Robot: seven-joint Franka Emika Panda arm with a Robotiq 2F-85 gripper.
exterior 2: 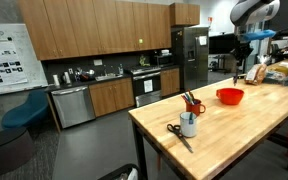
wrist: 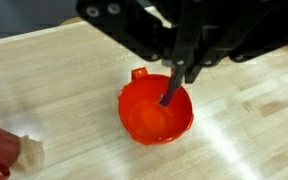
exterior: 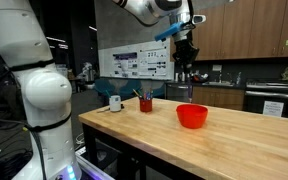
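Observation:
My gripper (wrist: 187, 62) is shut on a thin dark pen (wrist: 172, 90) that hangs downward from between its fingers. Directly under it stands a red bowl (wrist: 156, 112) with a small tab on its rim; the pen's lower end is over the bowl's inside. In both exterior views the gripper (exterior: 188, 62) (exterior 2: 240, 60) hovers well above the red bowl (exterior: 192, 116) (exterior 2: 230, 96) on the wooden table (exterior: 234, 150). Whether the pen tip touches the bowl I cannot tell.
A red cup with pens (exterior: 146, 103) and a white mug (exterior: 115, 102) stand toward one end of the table. In an exterior view scissors (exterior 2: 174, 130) lie beside the white mug (exterior 2: 189, 126). Bags and boxes (exterior 2: 280, 72) sit at the far end.

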